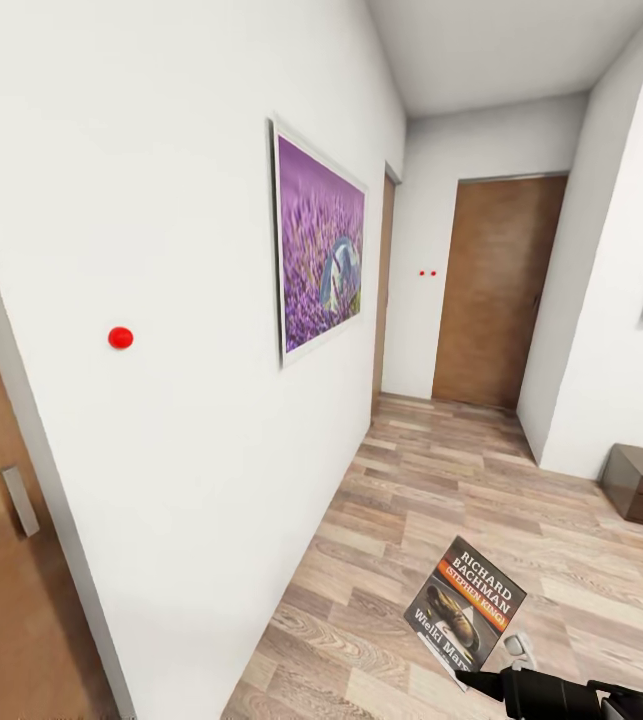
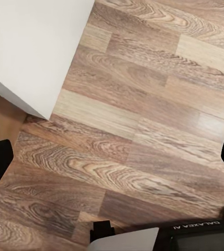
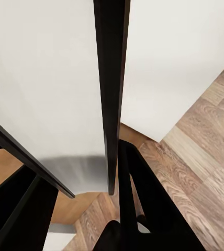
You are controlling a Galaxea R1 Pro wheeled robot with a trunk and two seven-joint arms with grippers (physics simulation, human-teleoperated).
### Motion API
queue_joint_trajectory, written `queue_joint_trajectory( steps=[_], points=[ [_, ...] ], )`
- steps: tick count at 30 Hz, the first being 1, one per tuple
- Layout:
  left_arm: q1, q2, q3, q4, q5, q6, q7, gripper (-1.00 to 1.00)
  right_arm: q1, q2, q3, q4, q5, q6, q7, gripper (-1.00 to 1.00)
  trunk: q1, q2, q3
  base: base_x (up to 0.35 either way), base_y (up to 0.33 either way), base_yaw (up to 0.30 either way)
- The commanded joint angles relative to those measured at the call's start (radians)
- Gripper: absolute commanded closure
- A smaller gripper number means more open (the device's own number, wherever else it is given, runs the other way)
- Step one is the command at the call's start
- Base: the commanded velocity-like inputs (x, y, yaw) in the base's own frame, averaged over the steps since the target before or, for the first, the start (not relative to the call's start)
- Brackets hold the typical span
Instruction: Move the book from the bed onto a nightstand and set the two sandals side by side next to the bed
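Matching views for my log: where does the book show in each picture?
Head view: book at lower right, held up by the right gripper.
Left wrist view: I cannot find it.
Right wrist view: big white page block with two dark cover edges, between the fingers.
Shared landmark: plank floor.

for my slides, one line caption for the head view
Right pincer carrying the book down a hallway past a purple painting.
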Motion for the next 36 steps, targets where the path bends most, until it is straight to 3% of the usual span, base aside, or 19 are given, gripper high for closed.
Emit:
queue_joint_trajectory(
  steps=[1,36],
  points=[
    [0.0,0.0,0.009,0.001,-0.01,-0.004,-0.002,-1.0,-0.001,-0.001,0.006,0.0,-0.011,0.01,0.002,1.0,0.0,-0.001,-0.002,0.0,0.0,0.0],
    [0.0,0.0,0.009,0.001,-0.011,-0.004,-0.002,-1.0,-0.001,-0.002,0.006,0.0,-0.011,0.011,0.006,1.0,0.0,-0.001,-0.052,0.0,0.0,0.0]
  ],
)
